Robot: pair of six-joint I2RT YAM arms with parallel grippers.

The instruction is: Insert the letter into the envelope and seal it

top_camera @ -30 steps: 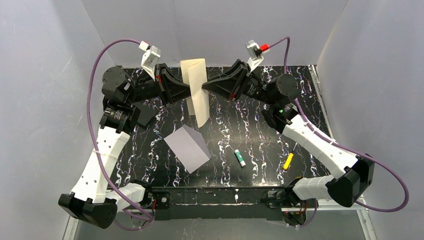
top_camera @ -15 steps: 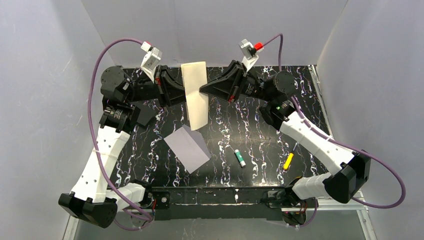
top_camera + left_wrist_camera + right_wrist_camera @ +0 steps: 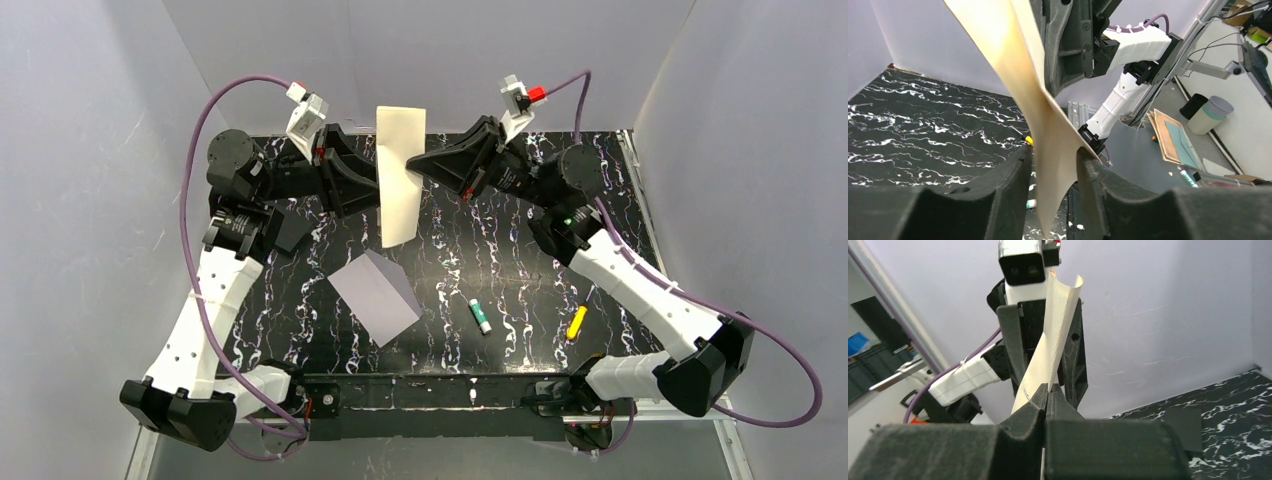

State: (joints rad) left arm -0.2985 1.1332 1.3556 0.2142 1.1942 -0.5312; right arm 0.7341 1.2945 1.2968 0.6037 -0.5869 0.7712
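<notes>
Above the far side of the table [image 3: 480, 250], the letter [image 3: 398, 215] hangs upright and bowed, well apart from the envelope [image 3: 375, 296], which lies flat nearer the arms. On one side the right fingers [image 3: 1030, 405] are pinched together on the sheet. The left fingers [image 3: 1008, 185] stand apart with the paper running between them, touching only one. With a single pinch carrying it, the letter could slip and drop if that hold loosens, or crease if the left pair closes across the bow.
</notes>
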